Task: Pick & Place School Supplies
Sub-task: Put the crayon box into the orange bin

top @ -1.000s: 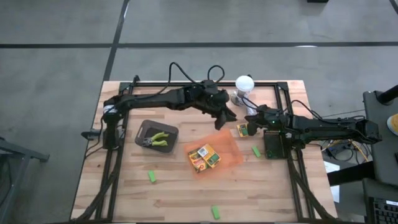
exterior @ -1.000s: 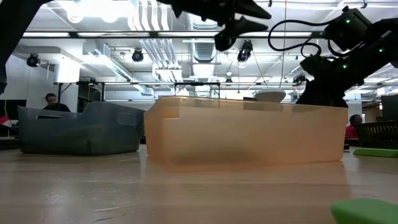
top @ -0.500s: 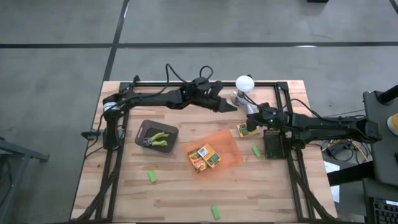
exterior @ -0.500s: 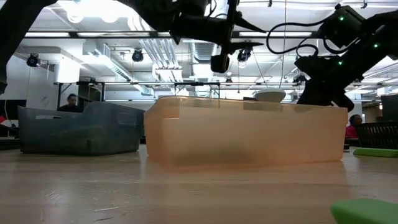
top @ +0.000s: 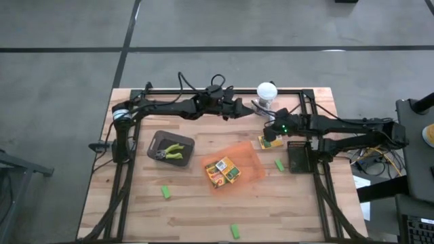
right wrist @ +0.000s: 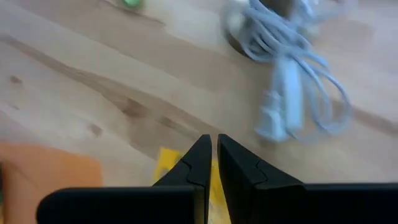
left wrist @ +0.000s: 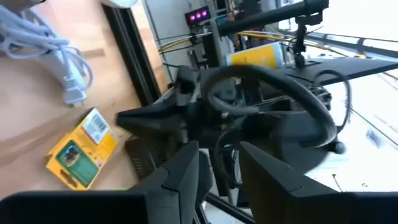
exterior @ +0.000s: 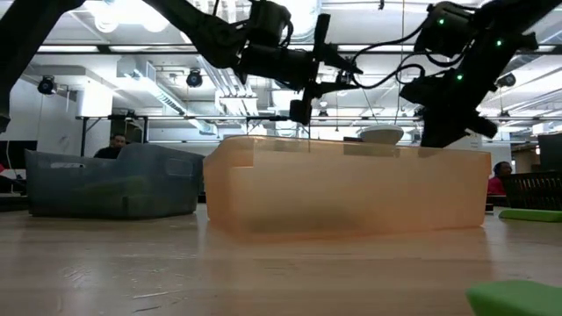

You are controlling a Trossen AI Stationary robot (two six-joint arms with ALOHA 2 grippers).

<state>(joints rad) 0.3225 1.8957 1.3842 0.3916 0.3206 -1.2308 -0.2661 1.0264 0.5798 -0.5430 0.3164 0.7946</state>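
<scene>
A yellow-and-green crayon box [top: 265,142] lies flat on the table between the orange tray [top: 247,161] and the right arm. Two more crayon boxes [top: 222,172] lie in that tray. Green stubby pieces [top: 165,192] [top: 234,231] [top: 279,165] lie loose on the wood. One plier-like tool rests in a grey tray [top: 157,140]. My right gripper [top: 270,133] hangs shut just above the loose box [right wrist: 163,163], holding nothing. My left gripper [top: 245,112] hovers near the far edge, pointing level toward the right arm, with its fingers [left wrist: 183,177] open and nothing between them.
A white round-headed lamp [top: 266,90] stands at the far edge, its coiled cable [right wrist: 283,81] lying on the wood close to both grippers. A black frame [top: 298,91] runs around the table. In the low view the orange tray's wall [exterior: 351,189] hides what lies behind it.
My left gripper has gone from above the orange tray's far corner toward the table's far edge, sinking and rolling about its own axis until it points level. My right gripper has risen a little above the loose crayon box and tipped; it stays shut.
</scene>
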